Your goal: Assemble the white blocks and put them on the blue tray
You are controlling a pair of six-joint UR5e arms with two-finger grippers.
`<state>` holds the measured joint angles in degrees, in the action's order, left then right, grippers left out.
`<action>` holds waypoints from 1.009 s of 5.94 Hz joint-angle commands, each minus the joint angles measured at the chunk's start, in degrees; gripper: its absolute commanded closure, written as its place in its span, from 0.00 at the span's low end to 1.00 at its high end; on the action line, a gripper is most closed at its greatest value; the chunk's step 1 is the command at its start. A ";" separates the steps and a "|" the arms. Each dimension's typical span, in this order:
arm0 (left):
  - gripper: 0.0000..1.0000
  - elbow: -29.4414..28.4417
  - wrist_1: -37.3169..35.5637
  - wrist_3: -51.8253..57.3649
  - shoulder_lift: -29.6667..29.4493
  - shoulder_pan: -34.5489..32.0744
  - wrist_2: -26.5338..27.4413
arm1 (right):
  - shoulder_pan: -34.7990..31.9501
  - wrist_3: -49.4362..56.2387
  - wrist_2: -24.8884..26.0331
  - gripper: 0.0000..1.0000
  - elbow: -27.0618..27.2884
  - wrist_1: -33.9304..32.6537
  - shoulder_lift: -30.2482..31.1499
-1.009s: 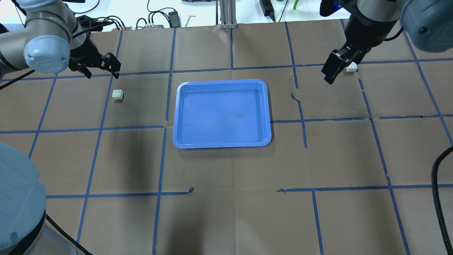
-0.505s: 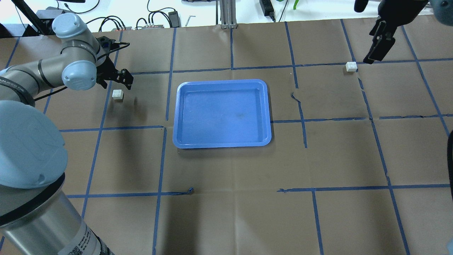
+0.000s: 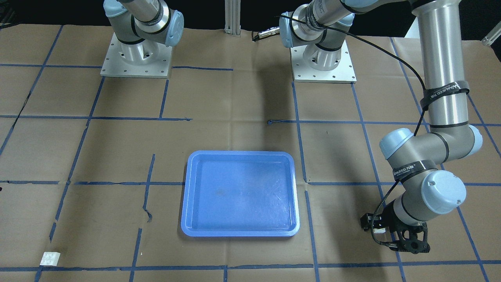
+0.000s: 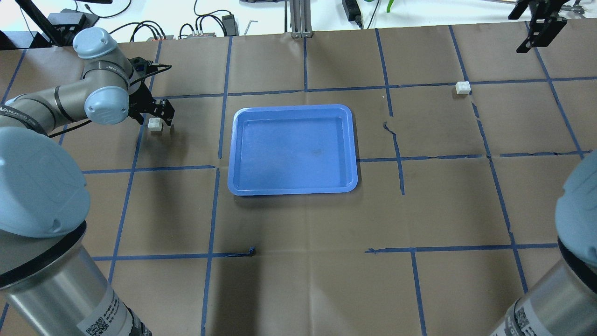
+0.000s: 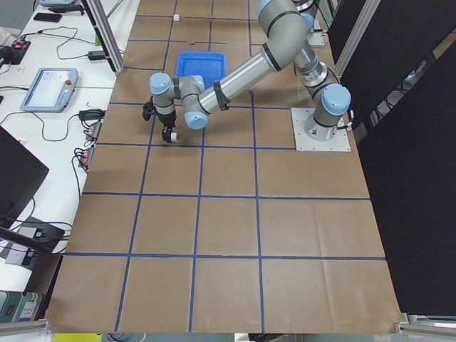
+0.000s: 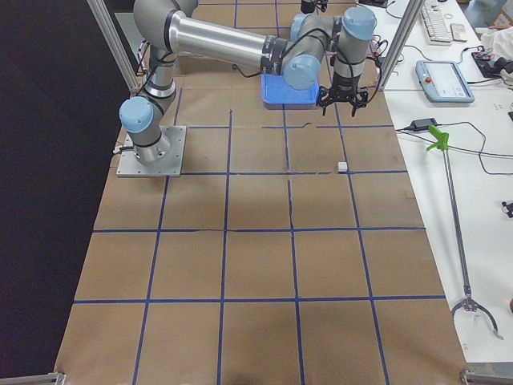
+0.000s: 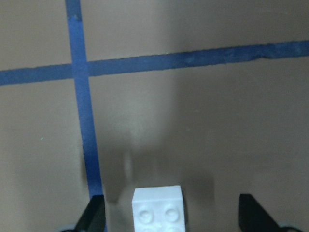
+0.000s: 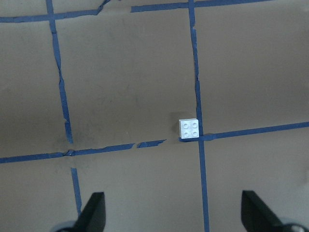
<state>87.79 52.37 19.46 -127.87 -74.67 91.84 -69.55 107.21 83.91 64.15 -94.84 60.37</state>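
Watching from the operators' side of the table. L gripper (image 4: 157,119) is down low over block #1 (image 4: 155,124), a small white brick, studs up. L wrist cam shows block #1 btwn the two fingertips (image 7: 94,215). Jaws are spread wide, w/ a strip of bare paper on each side of the brick, so neither finger touches it. Fingertips look close to the paper, but I can't tell if they touch it, since the wrist cam crops them at the frame edge.

Block #1 sits on the brown paper (image 4: 303,224) just beside a blue tape line (image 7: 84,121), on the robot's L of the blue tray (image 4: 293,108) and apart from its rim.

Block #2 (image 4: 462,87), also white and studs up, lies on the paper at a tape crossing. It is on the robot's R and toward the far edge of the table, well apart from the tray.

R gripper (image 8: 174,217) hangs high above the table near the far R corner, pointing down, well apart from block #2. R wrist cam looks down on the brick from a distance. Jaws are spread wide, and the brick shows ahead of the fingertips, not btwn them.

Tray lies flat at mid-table, btwn the two blocks; both bricks are outside it, each on its own.
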 commanded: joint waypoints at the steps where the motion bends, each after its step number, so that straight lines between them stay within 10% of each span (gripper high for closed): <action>1: 0.64 0.01 0.10 0.06 -0.01 0.31 0.01 | 3.52 6.82 -7.40 0.01 -1.21 1.93 -6.98; 2: 0.84 -0.33 0.27 -0.03 0.16 0.31 -0.08 | 4.76 11.31 -11.01 0.01 -1.22 1.50 -9.80; 6: 0.83 8.15 1.85 2.70 11.72 -11.75 0.18 | 6.71 14.43 -18.41 0.01 -1.57 -3.91 -18.61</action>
<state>92.84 54.04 21.83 -119.94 -80.79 91.69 -62.97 121.60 67.14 62.67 -95.70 43.32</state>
